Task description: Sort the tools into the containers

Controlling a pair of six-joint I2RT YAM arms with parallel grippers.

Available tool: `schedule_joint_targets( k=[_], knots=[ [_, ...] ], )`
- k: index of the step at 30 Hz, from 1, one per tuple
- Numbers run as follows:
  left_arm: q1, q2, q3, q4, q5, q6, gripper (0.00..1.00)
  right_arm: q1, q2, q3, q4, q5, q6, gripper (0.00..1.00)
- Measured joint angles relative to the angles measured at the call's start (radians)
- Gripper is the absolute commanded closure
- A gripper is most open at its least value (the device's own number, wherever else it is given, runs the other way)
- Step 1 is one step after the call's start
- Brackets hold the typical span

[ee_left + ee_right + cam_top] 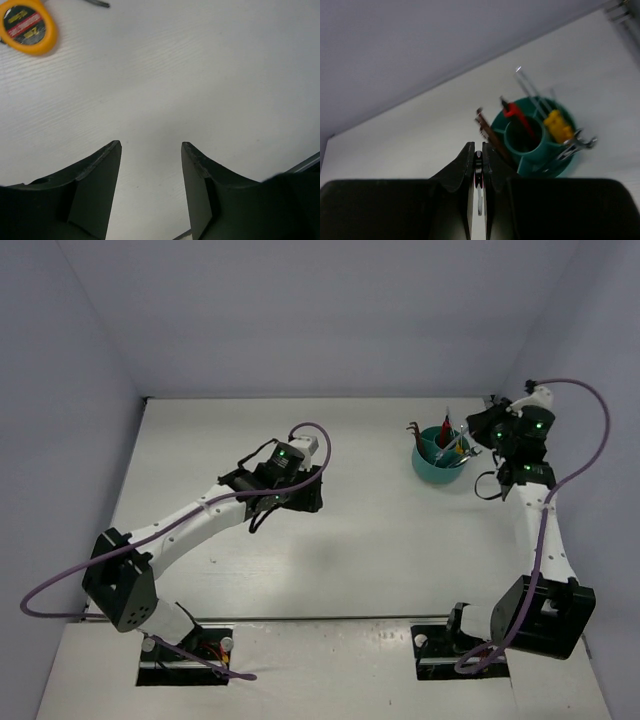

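The left fingers point(97, 192) stand half open and empty, with the tape measure point(27, 27) ahead and off to one side, and the right fingers point(464, 172) are pressed shut beside the teal cup point(540, 147) near the surface's far right corner, so an off-line, narrow grab could skid the round case away.

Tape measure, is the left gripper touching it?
Apart. The left wrist view shows bare table between the tape measure and the open left gripper.
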Motion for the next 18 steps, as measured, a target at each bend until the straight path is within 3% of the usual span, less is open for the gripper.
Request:
schedule_joint_targets(
  k=[6,18],
  knots=[
    [0.025,-0.069,-0.072,-0.047,-0.030,-0.003,0.52,-0.069,0.077,0.102,0.003,0.111,0.009,1.00],
    [0.037,-0.152,-0.131,-0.072,-0.052,-0.002,0.52,-0.073,0.266,0.111,0.000,0.180,0.035,1.00]
  ],
)
